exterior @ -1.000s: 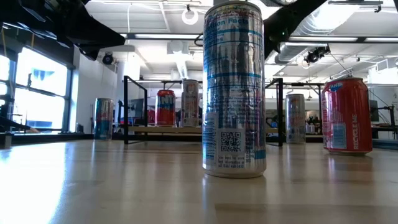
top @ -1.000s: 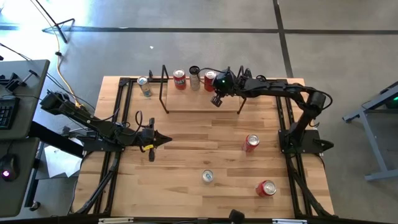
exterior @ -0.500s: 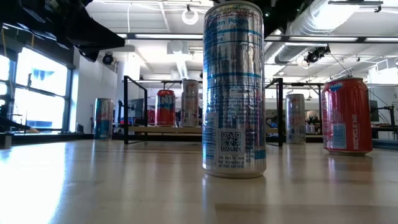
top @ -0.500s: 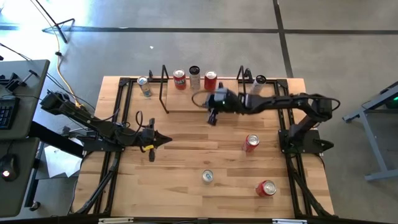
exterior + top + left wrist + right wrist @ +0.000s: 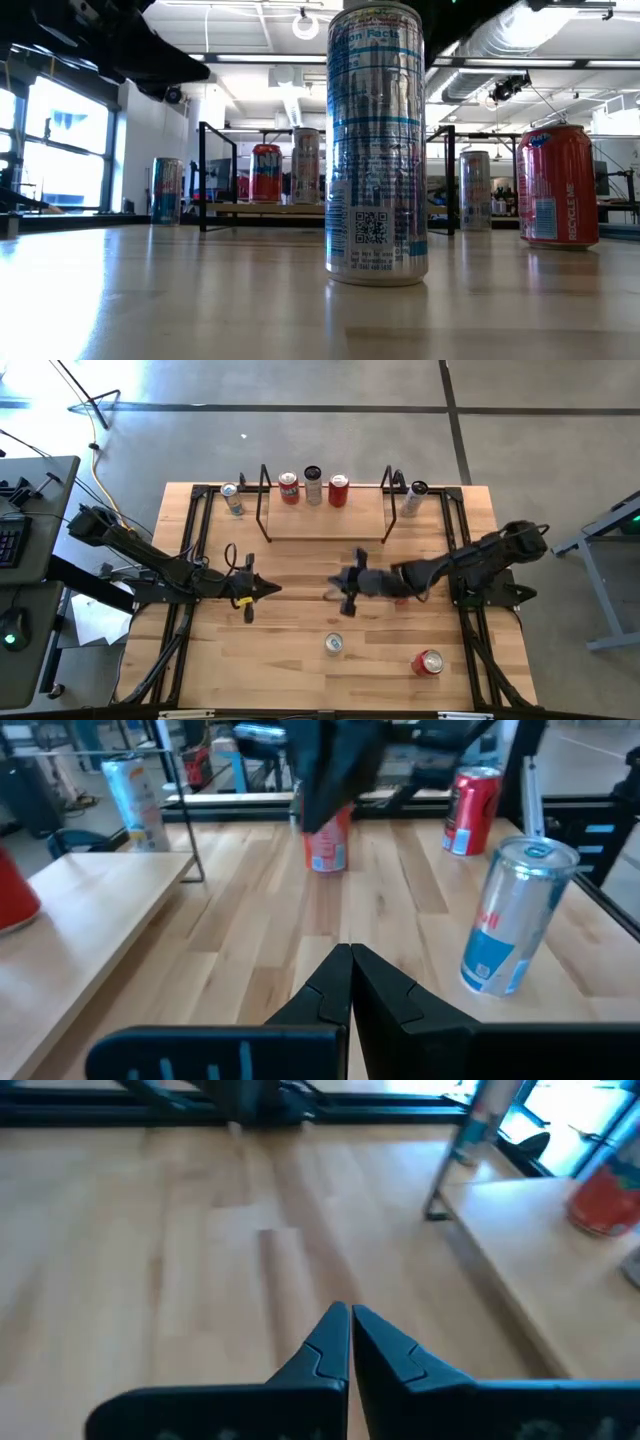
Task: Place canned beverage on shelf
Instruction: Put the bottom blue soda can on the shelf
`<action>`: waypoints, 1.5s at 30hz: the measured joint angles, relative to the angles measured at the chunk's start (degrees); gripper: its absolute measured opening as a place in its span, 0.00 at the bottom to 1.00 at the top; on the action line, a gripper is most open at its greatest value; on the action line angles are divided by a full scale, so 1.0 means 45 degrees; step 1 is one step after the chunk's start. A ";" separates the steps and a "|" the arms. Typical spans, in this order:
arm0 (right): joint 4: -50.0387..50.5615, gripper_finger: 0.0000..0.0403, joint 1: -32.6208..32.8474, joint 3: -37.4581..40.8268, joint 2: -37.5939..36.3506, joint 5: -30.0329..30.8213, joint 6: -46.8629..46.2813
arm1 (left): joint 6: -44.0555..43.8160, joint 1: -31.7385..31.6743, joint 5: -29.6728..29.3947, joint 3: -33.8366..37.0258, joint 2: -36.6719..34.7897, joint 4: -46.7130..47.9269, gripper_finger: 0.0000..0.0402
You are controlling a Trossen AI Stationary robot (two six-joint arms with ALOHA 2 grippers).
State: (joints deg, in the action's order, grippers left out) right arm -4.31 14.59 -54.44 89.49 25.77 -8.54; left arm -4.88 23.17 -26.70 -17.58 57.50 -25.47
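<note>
My right claw (image 5: 347,585) hangs clenched and empty at the wooden counter's (image 5: 300,610) centre. The low light-wood shelf with black wire ends (image 5: 325,520) at twelve o'clock carries three cans. The nearest loose silver-blue can (image 5: 333,644) stands at six o'clock, probably next. My left claw (image 5: 262,588) waits clenched at nine o'clock.

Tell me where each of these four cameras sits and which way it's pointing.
High: overhead, straight down on the table, both arms, the shelf.
Low: table-top height, level toward the shelf past a tall silver can; arms dark overhead.
Left wrist: behind the shut left gripper, facing the right arm.
Right wrist: behind the shut right gripper, facing the shelf's end.
Shared: the silver can, high and low.
</note>
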 joint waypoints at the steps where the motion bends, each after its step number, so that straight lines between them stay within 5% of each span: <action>1: 0.0290 0.00 0.0397 -0.0219 0.0000 0.0159 -0.0228 | 0.0013 0.0001 0.0157 -0.0005 0.0146 -0.0236 0.00; 11: 0.5600 0.16 0.3783 -0.3132 0.0010 0.0998 -0.4431 | -0.0184 0.0002 0.0897 0.0000 0.1266 -0.1321 0.00; 18: 0.5832 0.47 0.5180 -0.3824 0.0047 0.1512 -0.5233 | -0.0659 0.0036 0.1190 0.0001 0.1987 -0.1867 0.00; 25: 0.6607 0.75 0.4228 -0.4915 0.0216 0.0093 -0.7114 | -0.1250 0.0036 0.1185 0.0005 0.2486 -0.2171 0.00; 36: 1.4181 0.78 0.3001 -1.0622 0.3281 -0.2449 -1.1980 | -0.1512 0.0041 0.1224 0.0005 0.2612 -0.2336 0.00; 45: 1.8601 0.78 0.2320 -1.5838 0.7438 -0.4264 -1.1348 | -0.1529 0.0156 0.1234 0.0005 0.2612 -0.2032 0.00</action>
State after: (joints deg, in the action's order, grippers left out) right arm 79.39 25.03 -125.71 122.97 6.58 -59.60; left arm -11.76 23.87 -21.15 -17.56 69.25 -34.62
